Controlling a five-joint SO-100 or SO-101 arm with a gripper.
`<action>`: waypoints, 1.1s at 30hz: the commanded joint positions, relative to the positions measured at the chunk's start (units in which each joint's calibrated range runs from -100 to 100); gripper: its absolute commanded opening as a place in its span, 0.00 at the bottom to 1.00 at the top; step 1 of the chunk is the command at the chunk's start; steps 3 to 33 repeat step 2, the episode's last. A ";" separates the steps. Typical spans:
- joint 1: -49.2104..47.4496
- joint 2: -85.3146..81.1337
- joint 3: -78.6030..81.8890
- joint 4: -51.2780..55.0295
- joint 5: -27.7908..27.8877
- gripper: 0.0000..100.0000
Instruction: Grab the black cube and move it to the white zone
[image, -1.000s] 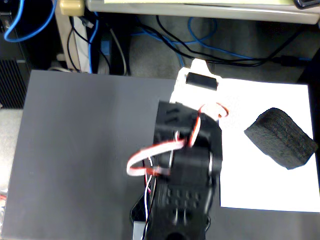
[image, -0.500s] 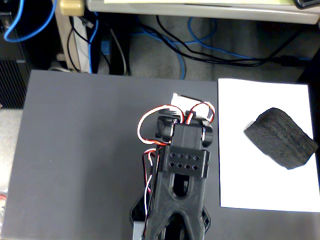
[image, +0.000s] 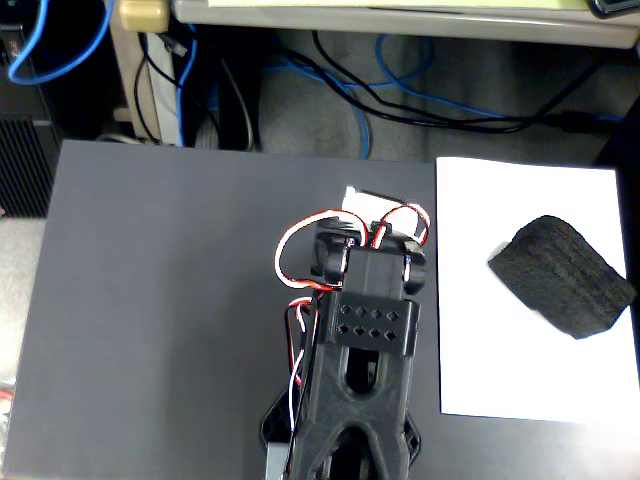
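Nearest my camera the black arm (image: 365, 380) rises from six o'clock, its hand (image: 375, 205) hidden so I cannot tell its opening, while the black cube (image: 562, 276) sits at three o'clock on the white zone (image: 480, 350), seemingly light, spongy, best pinched across its narrower sides.

Dark grey table (image: 160, 320), blue & black cables (image: 400, 95) on floor behind, beige desk edge (image: 400, 18)

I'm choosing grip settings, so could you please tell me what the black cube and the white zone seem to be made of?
The black cube looks like dark foam: matte, rough, spongy, rounded edges. The white zone appears to be plain paper: flat, thin, smooth.
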 joint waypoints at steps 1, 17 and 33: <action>-0.21 -0.66 -0.09 0.45 0.29 0.01; -0.21 -0.66 -0.09 0.45 0.29 0.01; -0.21 -0.66 -0.09 0.45 0.29 0.01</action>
